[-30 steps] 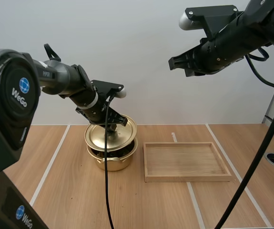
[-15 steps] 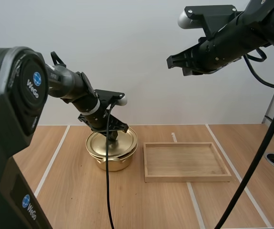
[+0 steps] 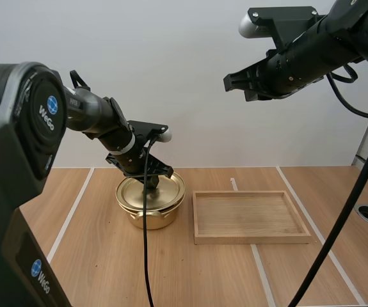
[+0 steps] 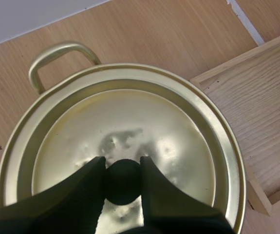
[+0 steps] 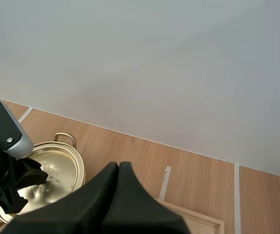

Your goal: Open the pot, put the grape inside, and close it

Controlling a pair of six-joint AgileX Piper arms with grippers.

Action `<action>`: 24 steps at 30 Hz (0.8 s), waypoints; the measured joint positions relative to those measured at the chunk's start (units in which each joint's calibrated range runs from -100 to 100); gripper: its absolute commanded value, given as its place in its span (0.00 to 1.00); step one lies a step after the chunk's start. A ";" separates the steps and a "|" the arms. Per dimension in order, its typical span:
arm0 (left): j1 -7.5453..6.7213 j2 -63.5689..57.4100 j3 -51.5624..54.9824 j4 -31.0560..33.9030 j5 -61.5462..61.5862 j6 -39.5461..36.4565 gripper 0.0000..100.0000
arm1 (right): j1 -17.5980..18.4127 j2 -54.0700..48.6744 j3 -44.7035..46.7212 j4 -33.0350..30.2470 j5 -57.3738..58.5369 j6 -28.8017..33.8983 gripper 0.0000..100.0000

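Your left gripper (image 4: 122,165) pinches the black knob (image 4: 123,184) of the lid (image 4: 130,117), which sits on the gold pot (image 3: 146,216) just beside the wooden tray (image 3: 251,238). Your right gripper (image 5: 116,168) hangs high above the table (image 3: 94,268), fingers pressed together on nothing. The lid sits slightly tilted on the rim; open the left fingers without twisting, then lift straight up, clear of the knob.

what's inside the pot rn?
Cannot tell: the lid sits slightly tilted on the pot and covers its inside. On top, the left gripper pinches the lid's black knob.
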State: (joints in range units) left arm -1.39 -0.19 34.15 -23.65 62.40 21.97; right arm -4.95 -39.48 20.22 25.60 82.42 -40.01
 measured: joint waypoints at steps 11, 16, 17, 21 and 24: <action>0.00 0.00 0.00 0.22 0.00 0.00 0.00 | 0.00 0.00 0.00 0.00 0.00 0.00 0.00; 0.00 0.00 0.00 0.31 -0.23 0.00 0.00 | 0.00 0.00 0.00 0.00 0.00 0.00 0.00; 0.00 0.00 0.00 0.31 -0.23 0.00 0.00 | 0.00 0.00 0.00 0.00 0.16 0.00 0.00; 0.00 0.00 0.00 0.31 -0.23 0.00 0.00 | 0.00 0.00 0.00 0.04 0.65 0.00 0.00; 0.00 0.00 0.00 0.44 -0.23 0.00 0.00 | 0.00 0.00 0.00 0.04 1.36 0.00 0.00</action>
State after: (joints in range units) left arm -1.39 -0.19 34.15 -23.20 62.18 21.97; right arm -4.95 -39.48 20.22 25.64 83.78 -40.01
